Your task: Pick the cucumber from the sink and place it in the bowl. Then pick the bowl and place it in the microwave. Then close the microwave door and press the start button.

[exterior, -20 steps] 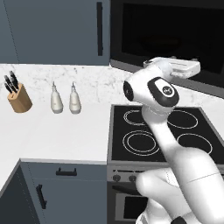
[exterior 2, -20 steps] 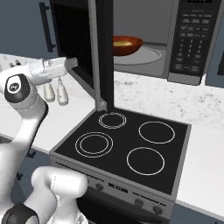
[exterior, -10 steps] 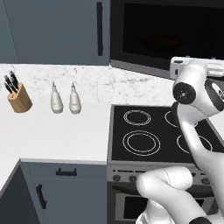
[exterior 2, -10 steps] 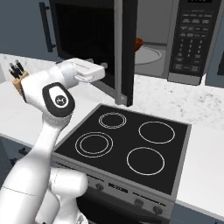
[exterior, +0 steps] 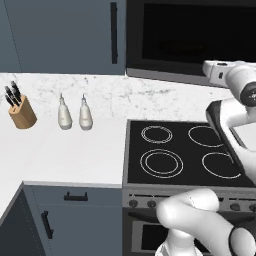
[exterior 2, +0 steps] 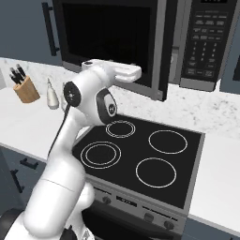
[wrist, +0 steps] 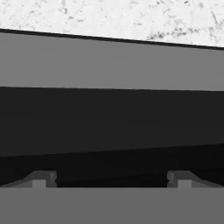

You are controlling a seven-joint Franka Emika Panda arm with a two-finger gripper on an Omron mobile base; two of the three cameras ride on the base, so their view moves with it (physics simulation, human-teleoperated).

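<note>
2 of the task's 3 stages look behind me, and the third is nearly half done, judging from how things lie now

Left base view: the microwave door [exterior: 192,37] lies almost flat across the microwave [exterior: 150,67] above the stove [exterior: 185,155], its dark glass hiding whatever sits inside. My hand reaches in from the right, level with the door's lower grey trim. On the counter [exterior: 65,150] stand a knife block [exterior: 20,110] and 2 pale bottles [exterior: 72,114], well apart from my work

Right base view: the door stands not quite home, its free edge a little proud of the keypad panel [exterior 2: 204,42], with my hand against its lower edge. I cannot see the bowl or the cucumber behind the glass, so I only judge them to be in there

Hand view: my gripper [wrist: 111,179] has its tips spread wide with nothing between them, pointed at the dark door face and its grey strip, speckled wall beyond

What is left, as I judge it: 1 last push to seat the door, then the start button on the keypad
</note>
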